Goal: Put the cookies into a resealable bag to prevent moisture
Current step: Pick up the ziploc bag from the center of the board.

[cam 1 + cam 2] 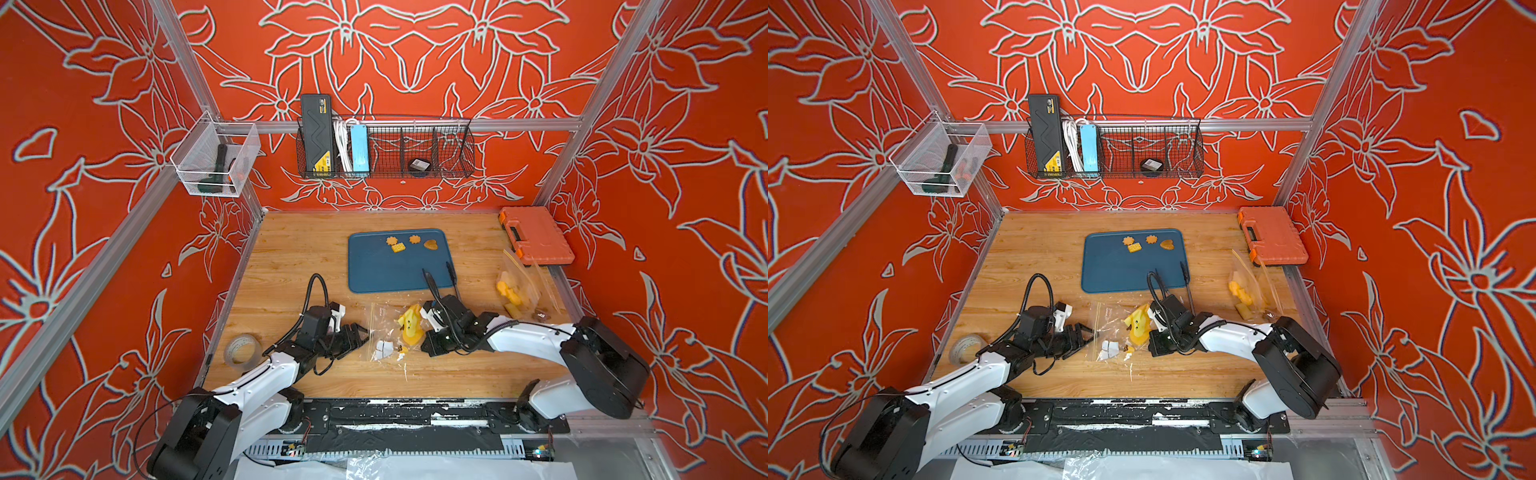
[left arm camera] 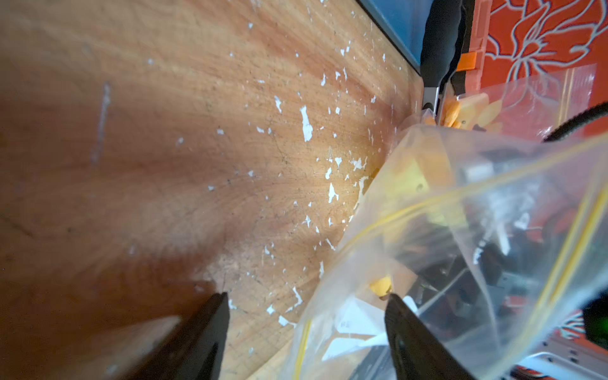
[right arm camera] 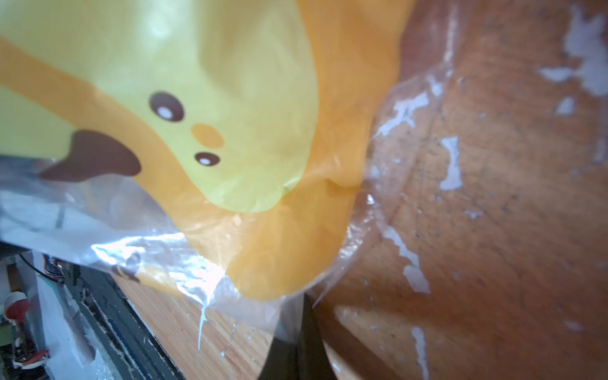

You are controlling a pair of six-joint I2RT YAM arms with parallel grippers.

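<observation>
Right wrist view shows your right gripper [image 3: 304, 316] pinched together on the clear film of the resealable bag [image 3: 148, 230]. In both top views the bag lies on the table [image 1: 291, 257] between your two low, inward-reaching arms. Your left gripper [image 2: 307, 296] is at the bag's yellow-striped edge, jaws apart. The cookies [image 1: 414, 239] sit on the blue tray [image 1: 374, 274], well beyond.

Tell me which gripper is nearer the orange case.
Right. The right gripper, jaws shut on the resealable bag, is toward the robot from the orange case. The left gripper, jaws open, is at the bag's opposite edge, farther off.
</observation>
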